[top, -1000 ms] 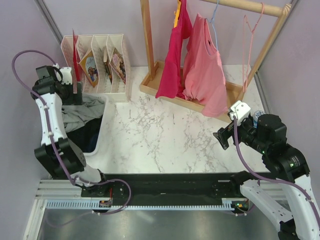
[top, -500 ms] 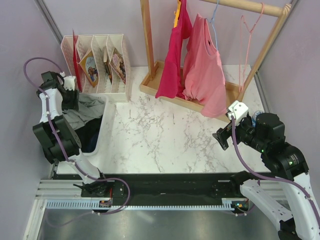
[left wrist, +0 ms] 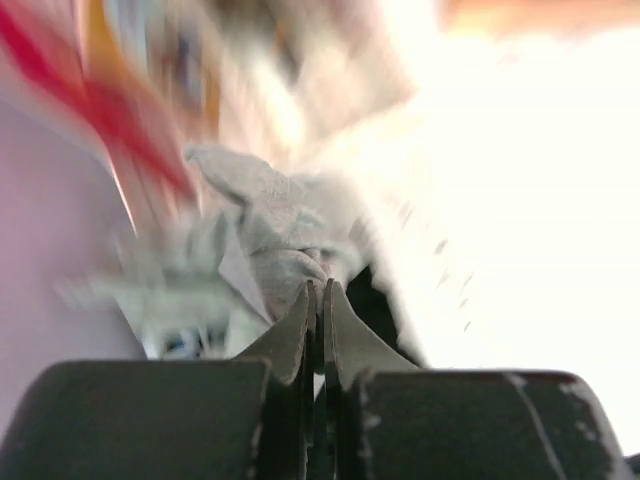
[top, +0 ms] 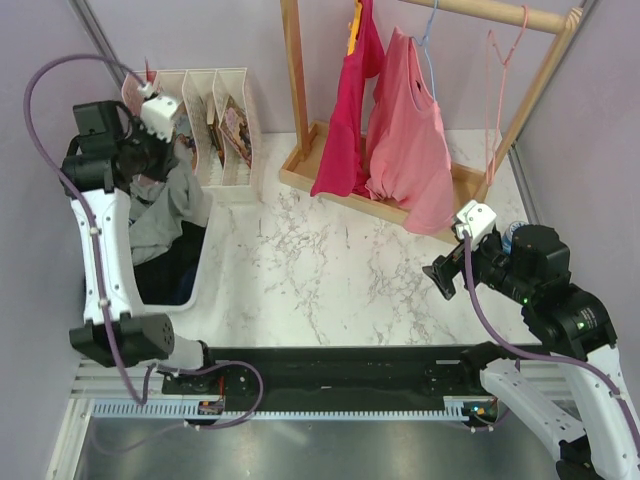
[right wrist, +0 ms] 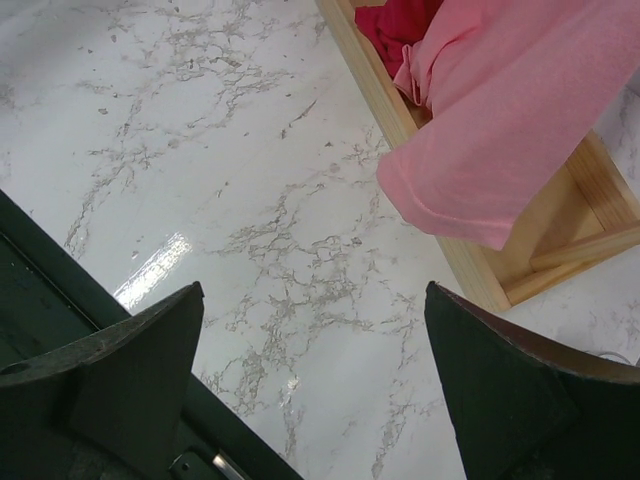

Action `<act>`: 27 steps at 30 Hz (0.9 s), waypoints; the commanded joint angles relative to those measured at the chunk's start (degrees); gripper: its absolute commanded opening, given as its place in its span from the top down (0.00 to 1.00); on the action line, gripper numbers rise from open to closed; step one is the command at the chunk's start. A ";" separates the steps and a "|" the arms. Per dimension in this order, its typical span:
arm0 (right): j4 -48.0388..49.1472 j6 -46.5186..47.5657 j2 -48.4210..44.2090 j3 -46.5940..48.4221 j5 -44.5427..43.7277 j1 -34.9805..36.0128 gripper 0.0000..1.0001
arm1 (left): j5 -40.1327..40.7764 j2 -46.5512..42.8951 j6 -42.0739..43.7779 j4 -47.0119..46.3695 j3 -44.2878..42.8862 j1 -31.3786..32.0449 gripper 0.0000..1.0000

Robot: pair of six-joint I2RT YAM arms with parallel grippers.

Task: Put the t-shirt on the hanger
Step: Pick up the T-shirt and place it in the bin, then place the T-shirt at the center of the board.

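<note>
The grey t-shirt (top: 165, 205) hangs bunched from my left gripper (top: 148, 160), lifted partly out of the white bin (top: 203, 262) at the left edge. In the left wrist view the jaws are pressed together with grey t-shirt (left wrist: 270, 235) fabric caught at the tips of my left gripper (left wrist: 320, 288). The salmon-pink hanger (top: 503, 60) hangs bare on the wooden rail at the top right. My right gripper (top: 446, 276) hovers open over the marble table, right of centre. My right gripper (right wrist: 312, 300) has nothing between its fingers.
A wooden clothes rack (top: 297, 90) stands at the back with a magenta garment (top: 345, 115) and a light pink shirt (top: 410, 150) on a blue hanger (top: 430, 50). A white magazine holder (top: 205, 110) sits behind the bin. Dark clothing (top: 170, 275) lies in the bin.
My left gripper has shut on the grey t-shirt in the bin and risen, pulling the fabric up. The right arm has not moved.
</note>
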State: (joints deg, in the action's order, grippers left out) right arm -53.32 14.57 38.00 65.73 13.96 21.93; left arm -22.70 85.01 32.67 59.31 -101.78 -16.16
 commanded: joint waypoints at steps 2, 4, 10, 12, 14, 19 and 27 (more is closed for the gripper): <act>3.84 -1.56 1.29 2.47 2.21 -0.14 0.02 | -10.25 -9.69 -8.54 -1.36 -18.40 15.43 0.98; 4.62 -1.91 1.46 2.56 2.83 -0.14 0.02 | -17.97 -9.69 -13.48 -6.02 -23.01 18.88 0.98; 10.32 -3.84 1.11 1.07 6.52 -0.14 0.02 | -30.38 -11.72 -45.19 -46.17 -25.92 21.17 0.98; 11.83 -4.19 1.03 0.01 9.33 -0.14 0.02 | -32.14 -10.84 -52.77 -54.25 -28.38 21.17 0.98; 13.41 -4.81 1.64 -0.60 11.69 -0.14 0.02 | -30.66 -10.13 -55.87 -55.53 -29.17 21.09 0.98; 17.79 -6.30 2.96 -2.71 16.54 -0.14 0.02 | -30.74 -12.32 -53.23 -51.67 -19.72 21.09 0.98; 15.45 -1.48 5.07 -3.51 16.46 -0.14 0.02 | -17.96 -23.49 -28.22 -26.83 10.35 21.09 0.98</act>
State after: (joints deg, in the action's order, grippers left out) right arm -38.20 10.48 42.74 62.37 29.50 21.93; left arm -51.51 63.79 -11.20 14.59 -97.76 4.97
